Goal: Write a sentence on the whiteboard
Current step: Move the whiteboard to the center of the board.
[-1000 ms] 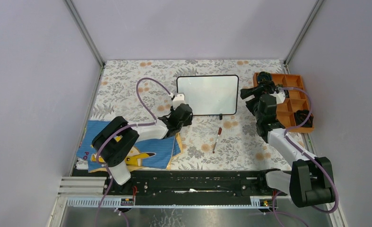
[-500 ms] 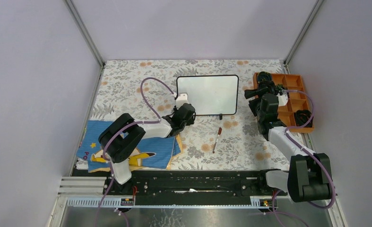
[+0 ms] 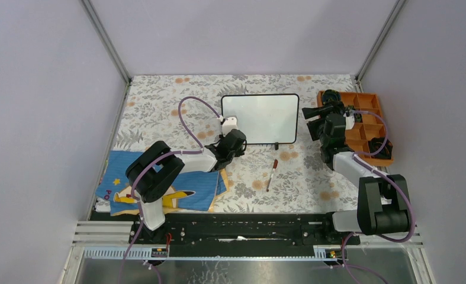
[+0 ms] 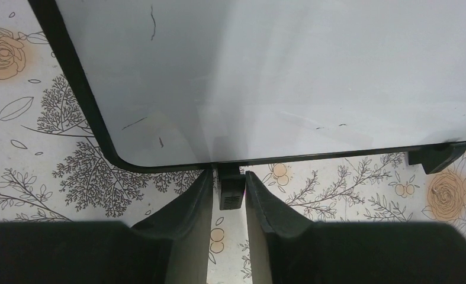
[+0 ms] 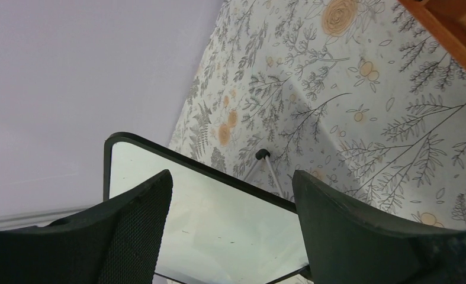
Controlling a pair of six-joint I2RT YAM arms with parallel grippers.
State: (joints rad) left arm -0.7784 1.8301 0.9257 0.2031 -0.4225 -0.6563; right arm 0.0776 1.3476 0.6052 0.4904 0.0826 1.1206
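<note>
**Board Steadied, No Words Yet**

Whiteboard (image 3: 260, 118) sitting near the middle of the desk (image 3: 159, 106), a bit toward the far side. White face bare but for a few tiny scratches. No sentence on it so far, so the job looks to be right at the start.

Left gripper (image 4: 228, 177) down low at the board's near edge, close to the left corner. One finger on each side of a small black foot (image 4: 231, 192) that sticks out under the frame. Only a thin gap left there. Cannot tell if the foot is squeezed or just fenced in. Most likely put there to stop the board from sliding once the writing begins.

Right gripper (image 5: 231, 177) up in the air just beside the board's right edge, spread wide, with nothing between its fingers. Close to the orange tray (image 3: 360, 94) as well.

Red-capped pen (image 3: 271, 173) lying loose on the desk, near the board's front edge, touched by neither gripper. Handy spot for the free right side to reach. Blue cloth (image 3: 195, 189) spread under the left arm, maybe kept for wiping.
</note>
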